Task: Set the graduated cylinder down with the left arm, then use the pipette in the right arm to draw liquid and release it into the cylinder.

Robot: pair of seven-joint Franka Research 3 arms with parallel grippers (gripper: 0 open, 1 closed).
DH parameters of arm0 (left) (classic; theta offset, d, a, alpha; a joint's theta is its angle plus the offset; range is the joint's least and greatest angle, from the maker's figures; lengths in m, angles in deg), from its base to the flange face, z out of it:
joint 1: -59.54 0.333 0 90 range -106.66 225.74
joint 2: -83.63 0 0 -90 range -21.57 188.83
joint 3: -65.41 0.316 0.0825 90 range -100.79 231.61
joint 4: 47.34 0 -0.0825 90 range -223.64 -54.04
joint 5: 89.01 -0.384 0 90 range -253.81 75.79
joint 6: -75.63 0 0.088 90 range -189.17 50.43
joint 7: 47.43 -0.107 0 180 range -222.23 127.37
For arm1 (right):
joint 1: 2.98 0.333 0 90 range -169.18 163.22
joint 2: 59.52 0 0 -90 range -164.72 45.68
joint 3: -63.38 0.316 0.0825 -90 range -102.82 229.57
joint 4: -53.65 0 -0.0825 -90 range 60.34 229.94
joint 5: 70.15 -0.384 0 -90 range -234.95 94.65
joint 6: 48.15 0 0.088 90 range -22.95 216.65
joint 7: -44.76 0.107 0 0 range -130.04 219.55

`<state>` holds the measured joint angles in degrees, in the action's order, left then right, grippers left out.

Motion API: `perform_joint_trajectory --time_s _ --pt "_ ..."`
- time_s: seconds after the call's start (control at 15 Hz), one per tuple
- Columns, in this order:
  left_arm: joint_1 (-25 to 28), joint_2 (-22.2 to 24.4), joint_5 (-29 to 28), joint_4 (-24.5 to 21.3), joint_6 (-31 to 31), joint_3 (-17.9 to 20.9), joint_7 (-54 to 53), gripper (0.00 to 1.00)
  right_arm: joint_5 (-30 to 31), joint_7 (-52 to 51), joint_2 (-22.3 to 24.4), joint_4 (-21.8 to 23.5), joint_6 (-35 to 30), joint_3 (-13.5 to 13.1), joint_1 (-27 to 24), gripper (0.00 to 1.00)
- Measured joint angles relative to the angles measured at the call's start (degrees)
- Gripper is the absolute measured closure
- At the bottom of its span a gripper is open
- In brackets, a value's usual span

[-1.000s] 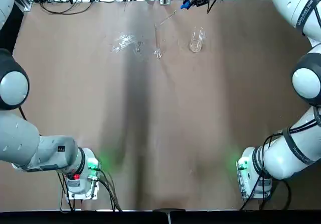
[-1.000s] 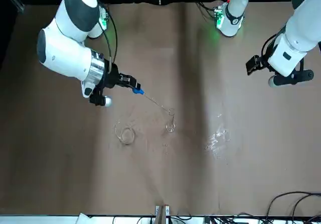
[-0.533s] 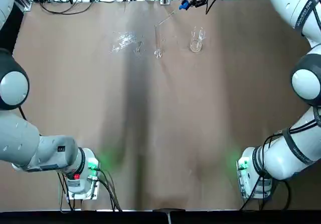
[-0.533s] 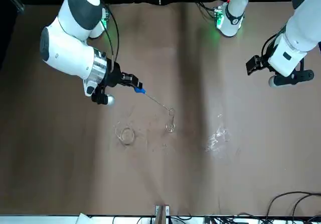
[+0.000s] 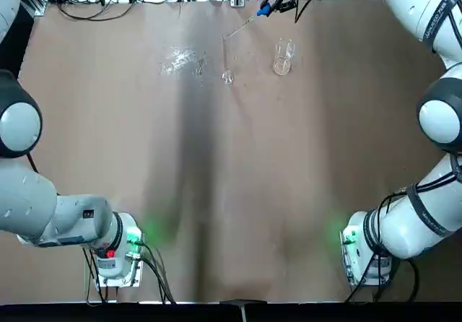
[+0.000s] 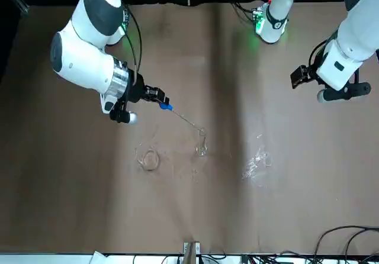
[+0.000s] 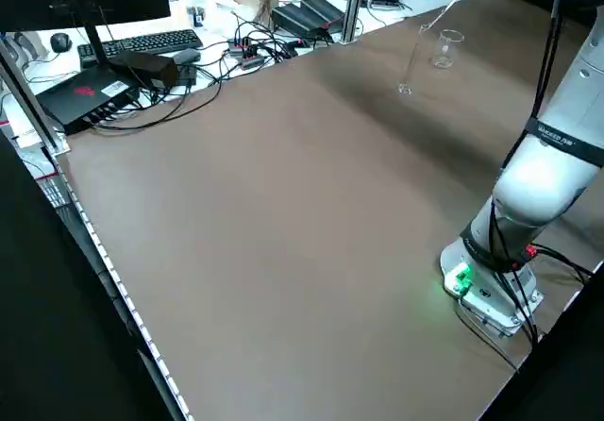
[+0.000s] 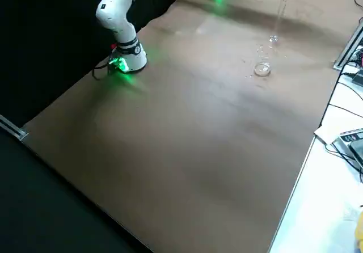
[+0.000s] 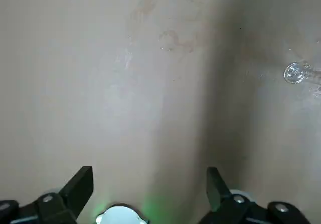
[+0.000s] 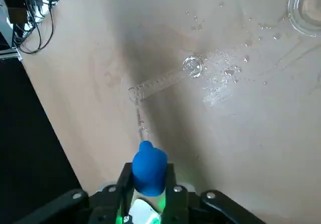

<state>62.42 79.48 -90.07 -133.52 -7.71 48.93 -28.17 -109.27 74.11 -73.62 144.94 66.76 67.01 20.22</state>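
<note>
The right hand (image 10: 149, 168) is closed on the blue bulb of the thin clear pipette (image 6: 185, 119); its long axis slants down to the mouth of the tall slender glass graduated cylinder (image 6: 202, 146). This cylinder stands upright near the middle of the brown bench (image 5: 289, 156), and the right hand is higher. I cannot tell if the tip is inside, so I judge alignment should precede squeezing. The left hand (image 9: 149, 179) is wide, apart from it.

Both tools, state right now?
Left tool: open, holding nothing, off to the robot's left of the cylinder.
Right tool: closed on the pipette's blue bulb, above the table.
</note>
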Motion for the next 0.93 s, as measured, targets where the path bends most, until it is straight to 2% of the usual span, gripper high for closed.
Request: perform_joint_trajectory --time_s 0.6,0.93 --pt "0.0 0.2 0.0 0.0 0.0 0.0 0.0 0.0 2.2 1.9 0.0 0.0 1.3 0.0 1.1 0.71" --pt "0.0 0.2 0.0 0.0 0.0 0.0 0.0 0.0 2.3 2.0 0.0 0.0 1.3 0.0 1.1 0.77"
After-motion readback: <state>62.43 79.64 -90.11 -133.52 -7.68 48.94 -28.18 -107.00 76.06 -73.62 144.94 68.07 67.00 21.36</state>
